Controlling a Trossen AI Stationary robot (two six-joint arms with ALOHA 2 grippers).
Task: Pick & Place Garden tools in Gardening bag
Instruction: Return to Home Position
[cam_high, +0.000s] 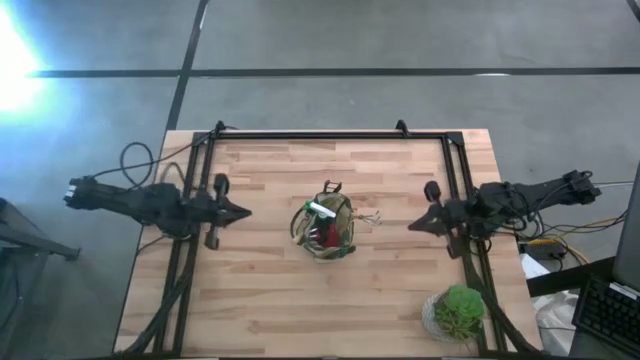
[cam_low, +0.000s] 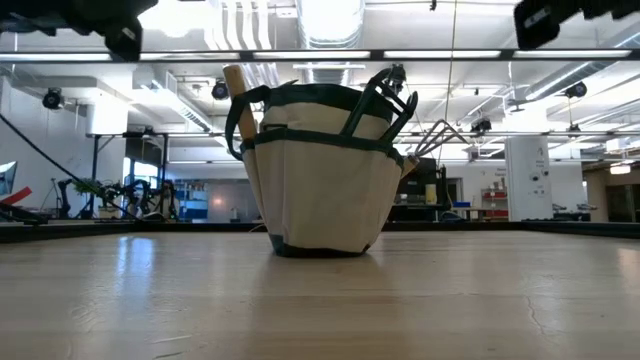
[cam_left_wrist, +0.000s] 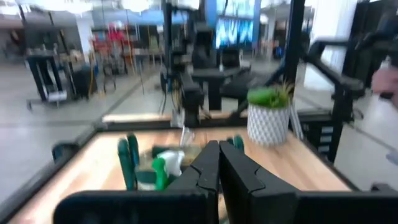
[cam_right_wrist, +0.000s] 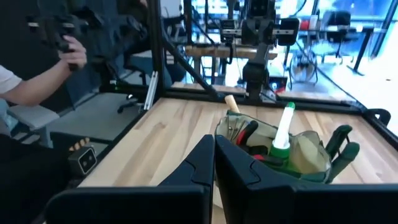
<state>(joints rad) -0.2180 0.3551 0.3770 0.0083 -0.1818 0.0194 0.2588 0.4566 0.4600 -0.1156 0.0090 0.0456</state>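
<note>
The olive-khaki gardening bag (cam_high: 325, 228) stands upright on its base at the table's middle, also in the low view (cam_low: 320, 170). Tools stick out of it: a green tool with a white handle (cam_right_wrist: 283, 130), a red-and-black tool (cam_right_wrist: 245, 134), a wooden handle (cam_low: 238, 95), fork tines (cam_low: 435, 135) and dark green loop handles (cam_low: 385, 100). My left gripper (cam_high: 243, 212) is shut and empty, left of the bag and above the table. My right gripper (cam_high: 414, 225) is shut and empty, right of the bag.
A bushy green plant in a white pot (cam_high: 459, 312) stands at the table's near right corner, also in the left wrist view (cam_left_wrist: 268, 115). A black frame (cam_high: 330, 136) runs along the table's far and side edges. A person's arm (cam_right_wrist: 37, 78) shows beyond the table.
</note>
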